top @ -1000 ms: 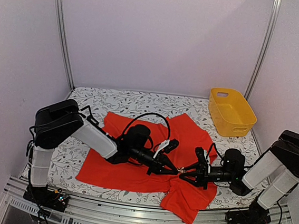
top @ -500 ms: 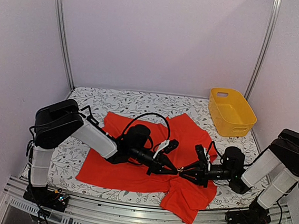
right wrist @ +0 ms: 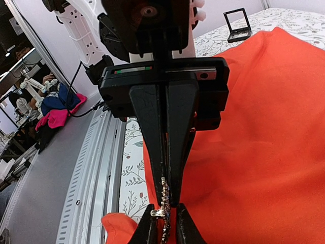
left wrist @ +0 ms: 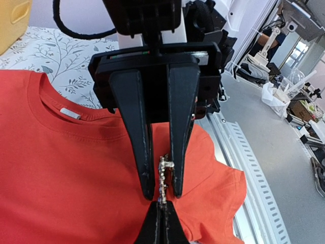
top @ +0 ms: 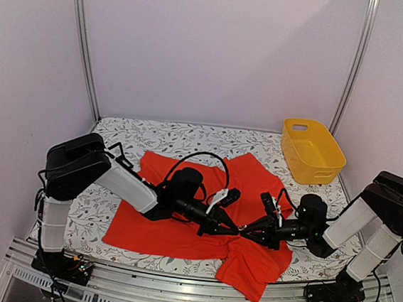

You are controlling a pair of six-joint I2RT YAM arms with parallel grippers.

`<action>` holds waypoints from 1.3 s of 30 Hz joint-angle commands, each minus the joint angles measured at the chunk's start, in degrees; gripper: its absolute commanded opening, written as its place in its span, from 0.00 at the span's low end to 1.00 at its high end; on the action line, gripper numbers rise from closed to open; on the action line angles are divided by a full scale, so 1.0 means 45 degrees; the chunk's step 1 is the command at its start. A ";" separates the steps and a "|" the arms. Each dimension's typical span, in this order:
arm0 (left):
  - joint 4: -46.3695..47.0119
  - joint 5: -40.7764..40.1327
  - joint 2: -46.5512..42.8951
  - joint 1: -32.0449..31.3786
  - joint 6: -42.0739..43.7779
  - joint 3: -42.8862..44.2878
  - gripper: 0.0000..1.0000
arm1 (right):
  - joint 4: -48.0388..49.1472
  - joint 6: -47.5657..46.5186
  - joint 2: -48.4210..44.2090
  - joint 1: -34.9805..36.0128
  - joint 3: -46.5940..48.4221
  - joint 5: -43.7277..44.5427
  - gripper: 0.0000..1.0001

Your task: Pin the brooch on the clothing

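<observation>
The clothing (top: 172, 228), a red-orange T-shirt, lies spread on the table, its collar (left wrist: 61, 109) in the left wrist view. Just above it the two grippers meet tip to tip. My left gripper (left wrist: 161, 206) is shut on one end of the brooch (left wrist: 163, 175), a thin glittery silver strip held edge-on. My right gripper (left wrist: 162, 193) faces it, its jaws narrowly apart on either side of the brooch, with slim gaps showing. In the right wrist view the brooch (right wrist: 164, 216) sits between my right fingers (right wrist: 154, 223), its small crosspiece touching the left one.
A yellow basket (top: 312, 151) stands at the back right. A small black display box (right wrist: 237, 26) sits open on the patterned cloth beyond the shirt. The metal rail (left wrist: 254, 168) runs along the near table edge.
My right gripper has slid slightly left towards the left gripper, and its jaws have narrowed around the brooch. The left arm has held still.
</observation>
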 commanded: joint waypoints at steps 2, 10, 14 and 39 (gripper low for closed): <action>0.0087 0.0194 -0.0533 -0.0121 0.0232 -0.0202 0.00 | -0.0388 0.0296 0.0199 -0.0247 0.0247 0.0087 0.12; 0.0198 0.0140 -0.0622 -0.0128 0.0223 -0.0371 0.00 | -0.0424 0.0560 0.0140 -0.0339 0.0258 0.0066 0.11; 0.0254 -0.0009 -0.0668 -0.0123 0.0260 -0.0465 0.00 | -0.0393 0.0566 0.0048 -0.0379 0.0132 0.0102 0.11; -0.0297 -0.2277 -0.0645 -0.0529 0.1461 -0.0552 0.00 | -0.4788 0.0492 -0.3807 -0.1189 0.0470 0.3265 0.42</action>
